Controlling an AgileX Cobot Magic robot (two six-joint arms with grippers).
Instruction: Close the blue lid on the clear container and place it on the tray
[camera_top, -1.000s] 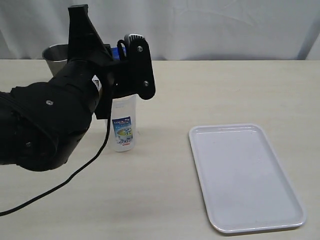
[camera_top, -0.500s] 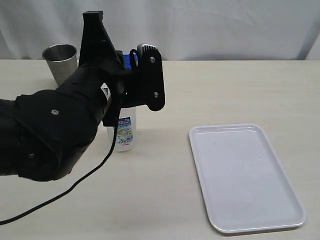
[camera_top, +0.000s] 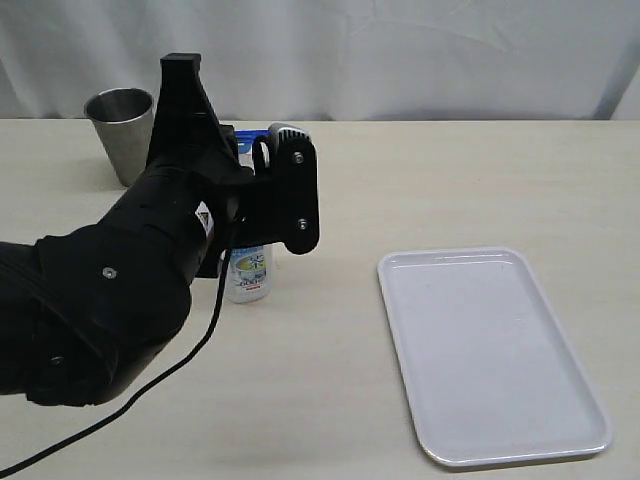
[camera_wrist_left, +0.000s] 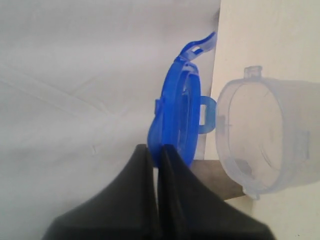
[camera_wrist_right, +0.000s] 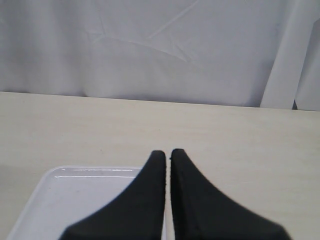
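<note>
The bench (camera_top: 420, 180) carries everything. The left arm (camera_top: 120, 300) stretches in from 8 o'clock and hides most of the clear container (camera_top: 250, 280), which stands upright with its long axis vertical and its mouth open. The tray (camera_top: 490, 355) lies flat at the container's 4 o'clock, its long axis running 11 to 5 o'clock. A steel cup (camera_top: 122, 125) stands at the container's 11 o'clock. The left jaws pinch the blue lid (camera_wrist_left: 177, 120) by its edge, with its face turned toward the mouth. Whether they touch is unclear. The right jaws are closed on nothing, short of the tray.
</note>
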